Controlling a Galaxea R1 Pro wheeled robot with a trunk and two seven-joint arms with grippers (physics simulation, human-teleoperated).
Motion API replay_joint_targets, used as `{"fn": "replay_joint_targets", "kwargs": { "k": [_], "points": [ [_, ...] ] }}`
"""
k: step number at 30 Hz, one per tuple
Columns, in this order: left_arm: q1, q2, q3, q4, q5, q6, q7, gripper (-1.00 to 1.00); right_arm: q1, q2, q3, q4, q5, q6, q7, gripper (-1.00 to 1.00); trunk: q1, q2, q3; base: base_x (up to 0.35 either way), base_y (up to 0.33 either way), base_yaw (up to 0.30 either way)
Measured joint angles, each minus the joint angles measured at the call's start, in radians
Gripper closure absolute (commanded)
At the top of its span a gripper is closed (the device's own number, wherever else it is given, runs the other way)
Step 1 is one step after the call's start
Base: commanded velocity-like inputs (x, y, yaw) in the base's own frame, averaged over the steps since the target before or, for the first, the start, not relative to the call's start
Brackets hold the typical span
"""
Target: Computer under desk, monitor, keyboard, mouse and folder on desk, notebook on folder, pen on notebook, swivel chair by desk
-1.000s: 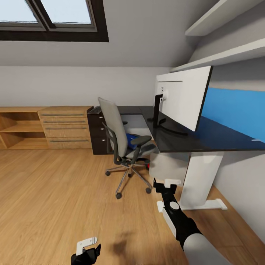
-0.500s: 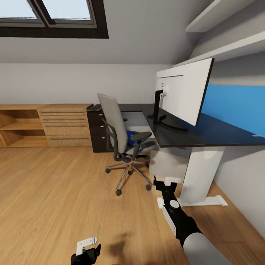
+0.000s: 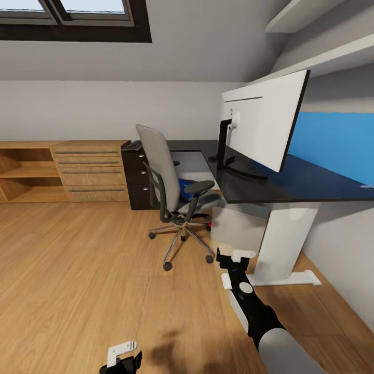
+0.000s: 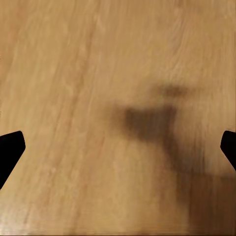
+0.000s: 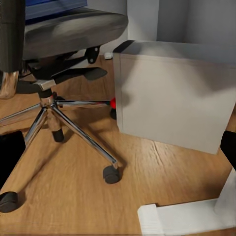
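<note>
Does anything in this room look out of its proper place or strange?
Yes. A blue folder lies on the seat of the swivel chair, not on the desk. The monitor shows its white back toward the chair. Nothing looks spilled or damaged.

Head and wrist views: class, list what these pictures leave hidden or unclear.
- Monitor: head view shows its white back; the screen faces away.
- Folder: head view, mostly hidden by the swivel chair.
- Desk: head view, cut off at the right edge.
</note>
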Motion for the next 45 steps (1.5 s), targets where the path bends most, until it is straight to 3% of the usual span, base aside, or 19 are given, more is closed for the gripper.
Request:
{"fn": "replay_joint_targets", "kwargs": {
  "k": [9,29,45],
  "points": [
    [0.000,0.000,0.000,0.018,-0.001,-0.038,-0.001,-1.00,0.000,0.000,0.000,0.001,-0.002,-0.001,0.000,-1.00,0.000,0.000,0.000,0.206,0.137,0.000],
    [0.000,0.000,0.000,0.020,0.000,-0.043,-0.001,-1.00,0.000,0.000,0.000,0.000,-0.001,-0.004,-0.001,-1.00,0.000,0.000,0.000,0.200,0.078,0.000],
    [0.000,0.003,0.001,0.034,0.000,-0.045,0.000,-1.00,0.000,-0.001,-0.001,0.000,-0.001,-0.004,-0.002,-1.00,0.000,0.000,0.000,0.021,0.001,0.000]
  ]
}}
